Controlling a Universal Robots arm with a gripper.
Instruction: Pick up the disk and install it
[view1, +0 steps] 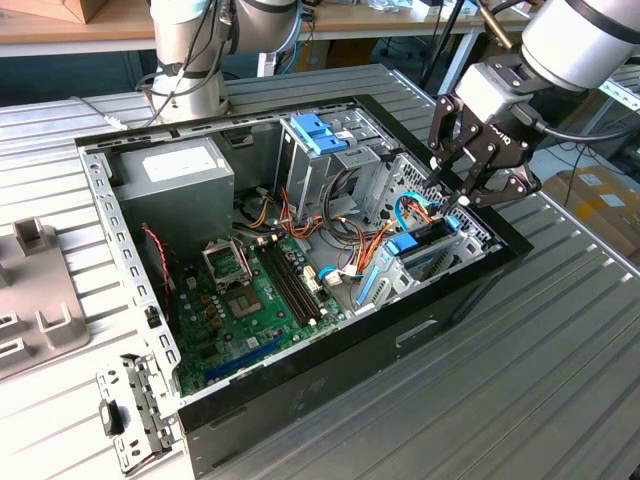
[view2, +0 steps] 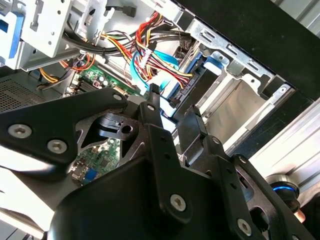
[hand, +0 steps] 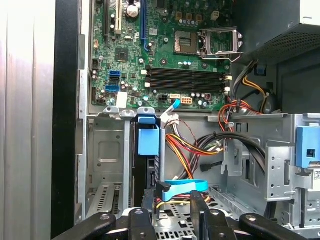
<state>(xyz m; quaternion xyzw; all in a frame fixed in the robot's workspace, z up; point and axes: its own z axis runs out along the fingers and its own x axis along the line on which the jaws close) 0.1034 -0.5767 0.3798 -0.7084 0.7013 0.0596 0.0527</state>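
The disk stands on edge in the metal drive bay at the open computer case's end, on the exterior view's right. Its blue end tab points toward the motherboard, and its dark body runs back toward my fingers. My gripper hangs just above that bay. In the first wrist view the gripper is open, its two black fingertips apart, with a curved blue data cable just ahead of the gap. One fingertip lines up with the disk's rear edge; whether it touches is unclear. The second wrist view shows the disk beyond the fingers.
A grey power-supply box fills the case's far left corner, beside the green motherboard. A light-blue latch block tops the upper drive cage. Coloured cable bundles hang between cage and bay. A grey moulded tray and a loose bracket lie outside the case.
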